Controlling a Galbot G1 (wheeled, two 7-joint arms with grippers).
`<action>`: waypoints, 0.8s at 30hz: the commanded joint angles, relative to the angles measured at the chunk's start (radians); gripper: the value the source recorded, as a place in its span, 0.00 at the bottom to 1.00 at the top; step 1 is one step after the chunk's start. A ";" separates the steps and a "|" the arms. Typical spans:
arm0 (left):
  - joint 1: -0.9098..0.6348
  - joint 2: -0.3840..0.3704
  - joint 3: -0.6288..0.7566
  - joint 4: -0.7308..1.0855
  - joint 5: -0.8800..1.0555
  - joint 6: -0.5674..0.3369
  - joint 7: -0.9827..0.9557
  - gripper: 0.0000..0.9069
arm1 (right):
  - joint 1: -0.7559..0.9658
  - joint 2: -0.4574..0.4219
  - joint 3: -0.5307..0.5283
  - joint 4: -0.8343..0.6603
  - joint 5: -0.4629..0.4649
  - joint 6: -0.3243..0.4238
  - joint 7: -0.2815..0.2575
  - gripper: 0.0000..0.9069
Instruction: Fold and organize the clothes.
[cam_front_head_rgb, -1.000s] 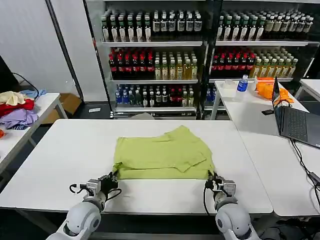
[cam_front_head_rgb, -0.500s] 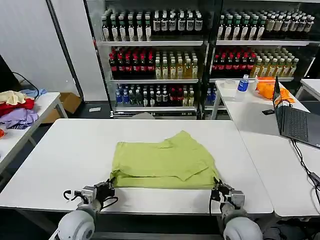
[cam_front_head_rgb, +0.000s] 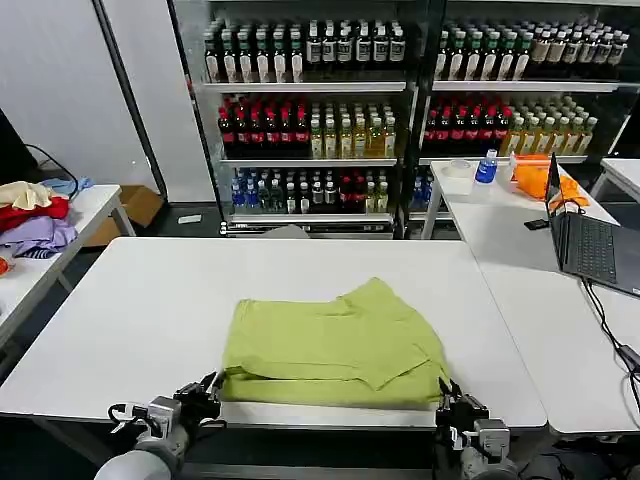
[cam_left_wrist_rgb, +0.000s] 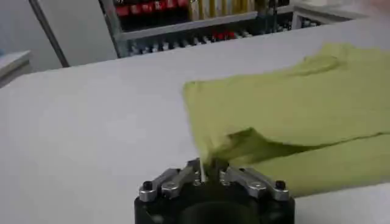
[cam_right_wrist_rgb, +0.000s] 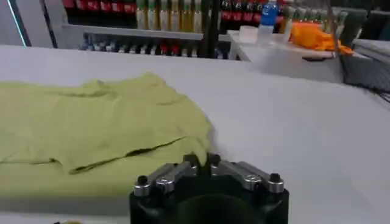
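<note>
I have both tools pinched on the lime T-shirt (cam_front_head_rgb: 330, 343) at the desk's (cam_front_head_rgb: 150, 300) near edge — left tool (cam_front_head_rgb: 205, 392) and right tool (cam_front_head_rgb: 450, 397) each on a near corner. It looks soft, light, floppy — corners suit it.

T-shirt (cam_front_head_rgb: 335, 342) dragged nearer, both tools (cam_front_head_rgb: 212, 386) (cam_front_head_rgb: 452, 398) retreated

The T-shirt (cam_front_head_rgb: 330, 345) lies folded, its printed side hidden. Both arms are cut off at the head view's lower edge. The laptop (cam_front_head_rgb: 590, 245) runs past the right edge.
</note>
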 joint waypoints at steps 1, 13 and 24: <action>0.067 0.016 -0.056 -0.094 0.023 0.002 -0.006 1.00 | 0.003 -0.025 0.055 0.066 0.008 -0.003 -0.009 1.00; -0.293 0.044 0.006 0.111 -0.157 -0.004 -0.047 1.00 | 0.561 -0.064 -0.123 -0.381 0.143 -0.006 0.057 1.00; -0.698 -0.042 0.276 0.464 -0.168 0.016 -0.054 1.00 | 0.902 0.007 -0.246 -0.777 0.204 -0.006 0.059 1.00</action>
